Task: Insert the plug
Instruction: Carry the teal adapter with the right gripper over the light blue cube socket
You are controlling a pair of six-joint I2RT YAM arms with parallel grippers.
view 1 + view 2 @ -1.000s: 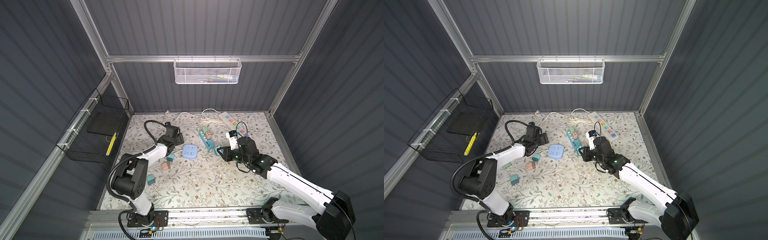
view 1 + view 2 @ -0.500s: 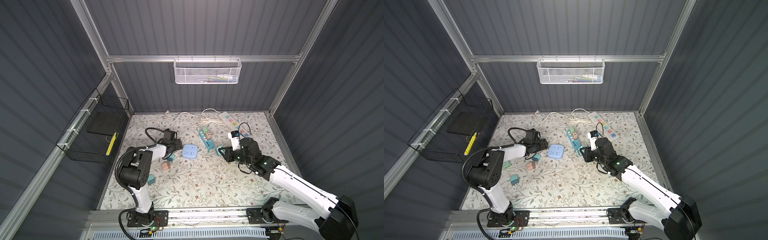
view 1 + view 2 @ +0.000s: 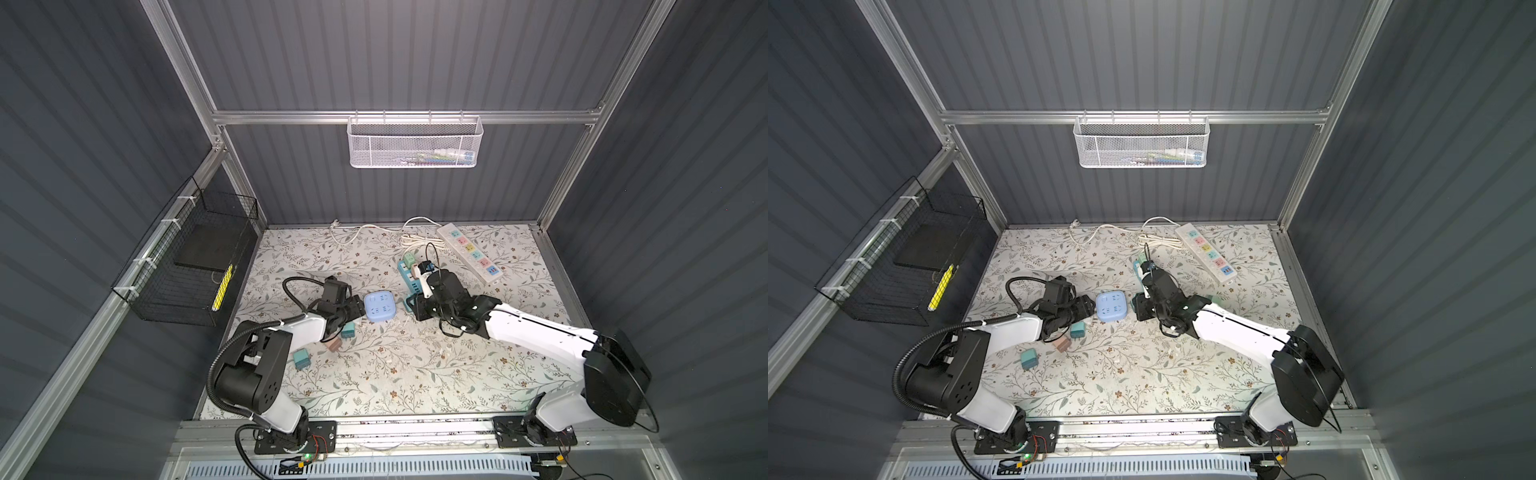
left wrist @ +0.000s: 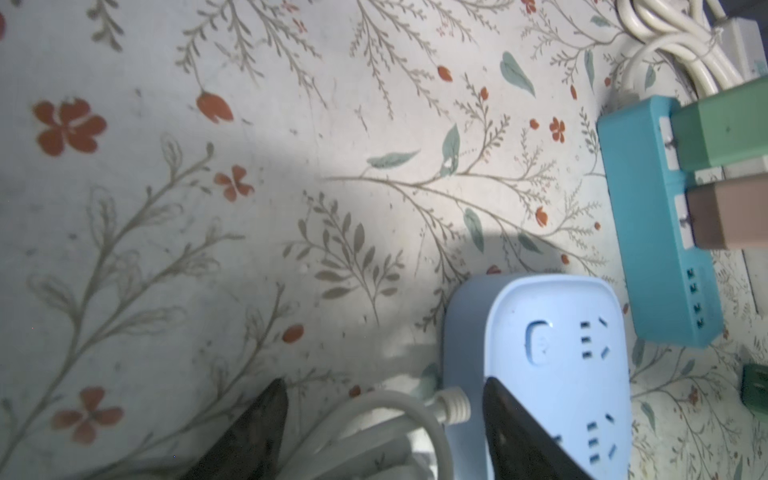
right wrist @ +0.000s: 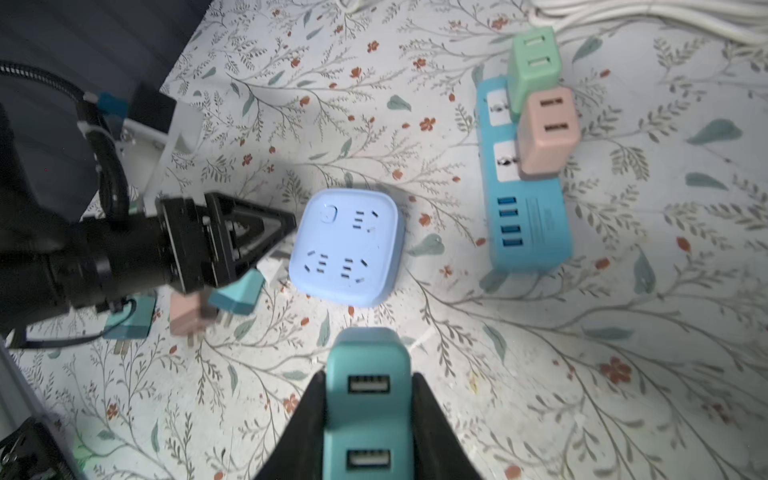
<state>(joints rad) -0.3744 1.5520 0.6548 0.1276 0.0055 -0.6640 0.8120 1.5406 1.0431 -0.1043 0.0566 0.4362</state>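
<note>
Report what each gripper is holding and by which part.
The right gripper is shut on the teal charger plug, pinching its two side faces. The left gripper holds nothing: its open jaws straddle the cord end of the blue socket cube.

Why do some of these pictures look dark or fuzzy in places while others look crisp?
Left wrist view: a broad shadow dims much of the floral mat, and the near fingers are dark and out of focus. Right wrist view: the held teal charger sits so close it looks soft. Both top views: evenly lit and crisp, with the wide lens splaying the walls.
</note>
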